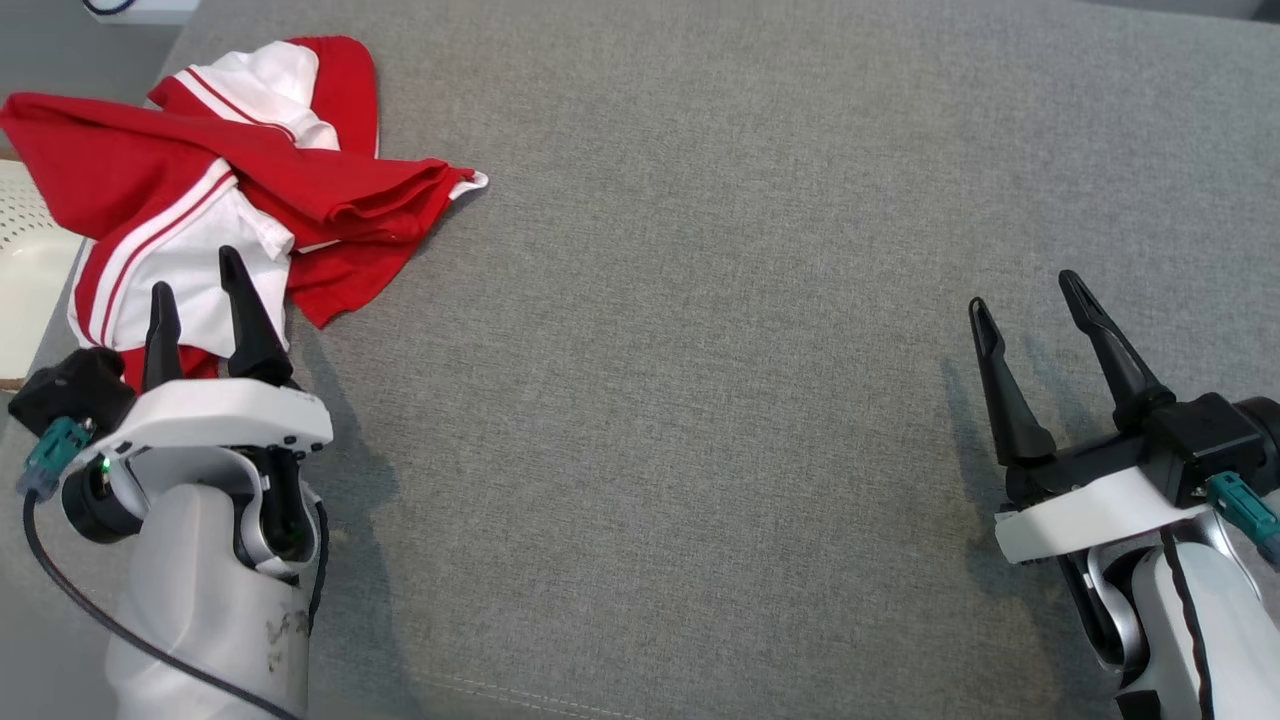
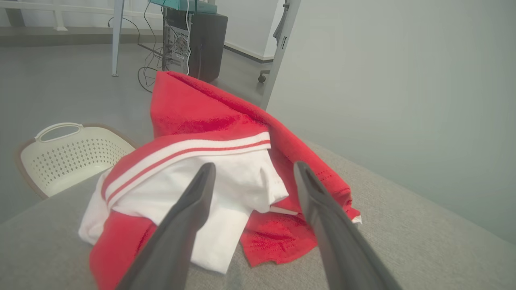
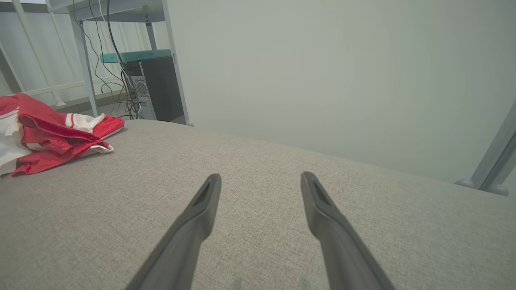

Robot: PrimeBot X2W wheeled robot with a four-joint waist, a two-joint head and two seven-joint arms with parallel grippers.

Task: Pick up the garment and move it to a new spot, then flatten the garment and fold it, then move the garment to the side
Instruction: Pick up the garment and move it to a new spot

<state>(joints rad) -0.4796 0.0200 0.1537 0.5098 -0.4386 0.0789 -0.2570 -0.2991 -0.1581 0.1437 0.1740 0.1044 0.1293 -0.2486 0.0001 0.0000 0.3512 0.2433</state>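
A crumpled red and white garment (image 1: pixel 250 190) is seen at the far left corner of the grey, cloth-covered worktop (image 1: pixel 700 300), with red folds heaped over a white panel edged in red and white stripes. The left pincer (image 1: pixel 194 272) is held just at the near edge of the garment with its two dark fingers spread apart, and nothing is pinched between them. In the left wrist view the fingers are pointed at the white panel, one over it and the other at its right edge. Whether the tips are touching the cloth cannot be told, though they appear to be held slightly above it. The right pincer (image 1: pixel 1023 291) is found well apart from the garment, over the bare right side of the worktop, and its fingers are likewise spread wide and empty. A pale perforated basket (image 2: pixel 68 157) is seen on the floor beyond the worktop's left edge, near the garment. A dark computer tower (image 3: pixel 159 86) with trailing cables is visible in the background behind the garment.
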